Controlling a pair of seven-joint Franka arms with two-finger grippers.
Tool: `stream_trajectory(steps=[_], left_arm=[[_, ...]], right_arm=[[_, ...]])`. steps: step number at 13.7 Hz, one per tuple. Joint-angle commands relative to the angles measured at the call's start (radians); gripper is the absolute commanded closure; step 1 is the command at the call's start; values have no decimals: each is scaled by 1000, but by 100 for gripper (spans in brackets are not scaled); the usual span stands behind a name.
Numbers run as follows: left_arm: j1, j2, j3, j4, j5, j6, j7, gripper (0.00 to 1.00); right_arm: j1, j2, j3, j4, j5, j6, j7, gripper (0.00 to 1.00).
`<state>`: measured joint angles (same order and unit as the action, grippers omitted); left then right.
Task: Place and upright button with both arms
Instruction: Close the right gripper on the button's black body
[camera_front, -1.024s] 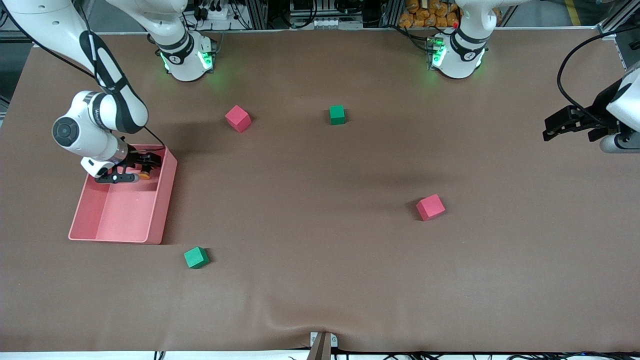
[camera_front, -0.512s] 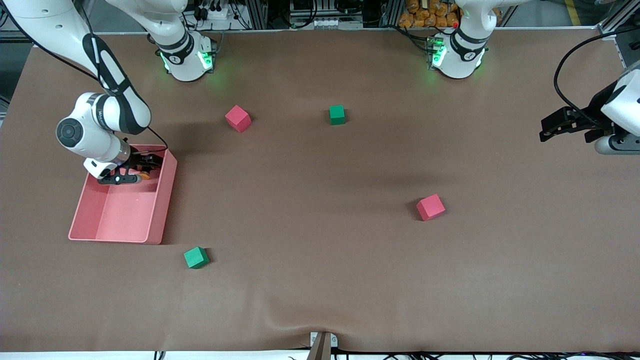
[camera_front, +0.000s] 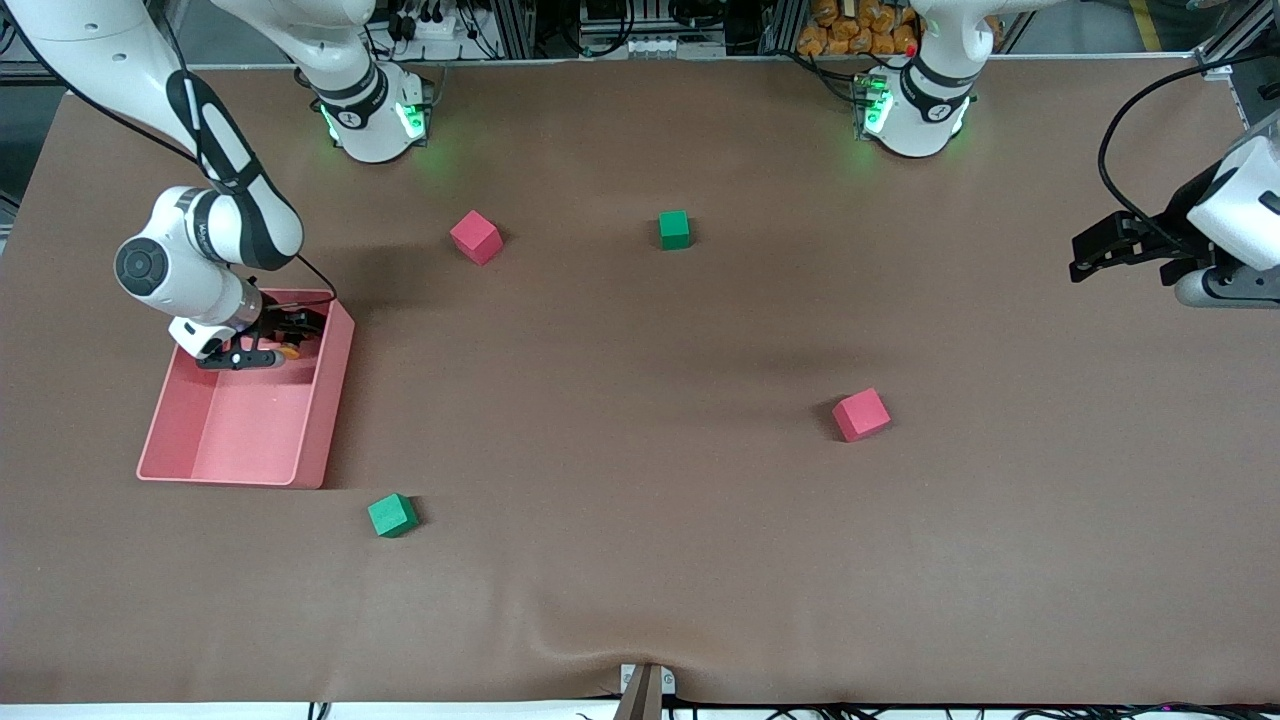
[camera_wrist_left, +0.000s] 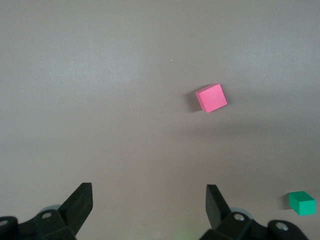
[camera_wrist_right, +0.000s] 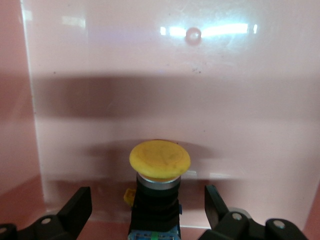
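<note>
Brown table (camera_front: 640, 560) carries scattered foam cubes and a pink rectangular plastic bin (camera_front: 310, 440). Right gripper (camera_front: 285, 335) sits low inside that bin, fingers (camera_wrist_right: 75, 207) spread wide and holding nothing, apparently lined up to grasp. Between them lies the small push-button (camera_wrist_right: 159, 170): rounded yellow-orange cap, black cylindrical body, bluish base. Left gripper (camera_wrist_left: 149, 200) waits over bare table, fingers wide, empty.

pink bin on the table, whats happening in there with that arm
The right gripper is down inside the pink bin, jaws open on either side of the orange-capped button, not yet gripping it. The left gripper waits open, up over the left arm's end of the table. Red and green cubes lie scattered, untouched.
</note>
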<state>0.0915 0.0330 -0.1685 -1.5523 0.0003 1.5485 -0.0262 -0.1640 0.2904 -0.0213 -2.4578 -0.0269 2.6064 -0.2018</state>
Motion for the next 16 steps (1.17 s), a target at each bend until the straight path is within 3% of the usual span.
stream_trajectory(steps=[1, 3, 4, 5, 6, 10, 16], left_arm=[[1, 4, -5, 15, -14, -13, 11, 0], [-1, 4, -6, 15, -14, -13, 6, 0], [1, 2, -8, 15, -14, -13, 8, 0], [1, 2, -8, 15, -14, -13, 9, 0], [-1, 2, -8, 15, -16, -13, 11, 0], [-21, 28, -43, 15, -13, -13, -3, 0], [-94, 91, -49, 37, -5, -11, -75, 0]], right_arm=[[0, 33, 0, 8, -25, 20, 2, 0], [0, 38, 1, 11, -25, 20, 2, 0], [0, 38, 1, 13, -25, 18, 2, 33], [0, 36, 1, 13, -25, 17, 1, 79], [0, 36, 1, 14, -25, 11, -1, 100], [0, 10, 3, 22, -25, -20, -1, 100], [0, -129, 7, 138, -25, -204, -99, 100]])
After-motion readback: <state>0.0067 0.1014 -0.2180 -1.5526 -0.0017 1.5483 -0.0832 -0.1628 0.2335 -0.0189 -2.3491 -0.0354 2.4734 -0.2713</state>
